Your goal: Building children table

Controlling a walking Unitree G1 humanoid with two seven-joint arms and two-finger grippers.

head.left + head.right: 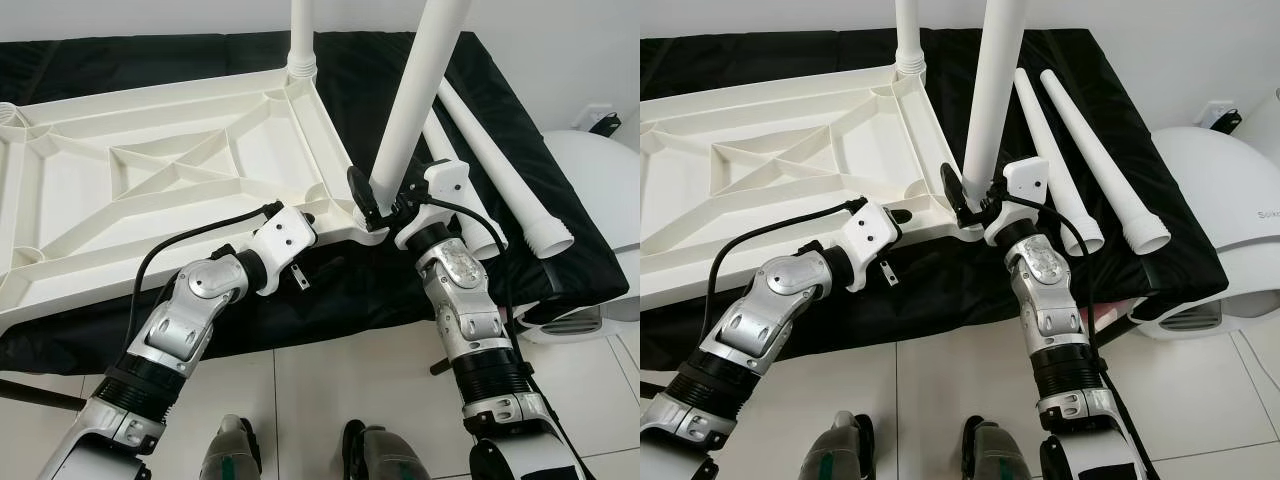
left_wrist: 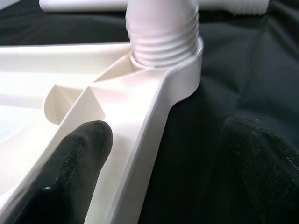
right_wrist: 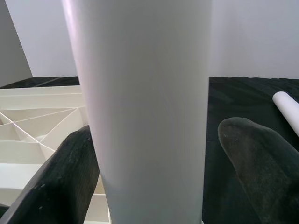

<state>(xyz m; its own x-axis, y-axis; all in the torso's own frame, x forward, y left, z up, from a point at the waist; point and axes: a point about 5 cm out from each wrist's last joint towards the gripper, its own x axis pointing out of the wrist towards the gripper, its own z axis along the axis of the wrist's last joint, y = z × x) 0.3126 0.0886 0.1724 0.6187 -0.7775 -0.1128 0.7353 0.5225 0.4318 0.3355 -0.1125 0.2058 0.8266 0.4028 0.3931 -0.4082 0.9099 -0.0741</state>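
I am closing the right gripper [image 1: 378,203] around a tall white plastic table leg [image 1: 408,110] standing in the near corner socket of the upturned white ribbed tabletop [image 1: 150,180], while the spread-fingered left gripper [image 1: 318,212] is straddling that tabletop's near edge, apparently steadying it.

A black cloth [image 1: 520,160] is spread over the low surface; a white rounded appliance [image 1: 1225,200] is set beside it on the tiled floor [image 1: 940,390].

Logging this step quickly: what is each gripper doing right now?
Left gripper: open, straddling the tabletop edge.
Right gripper: around the upright leg; grip cannot be told.
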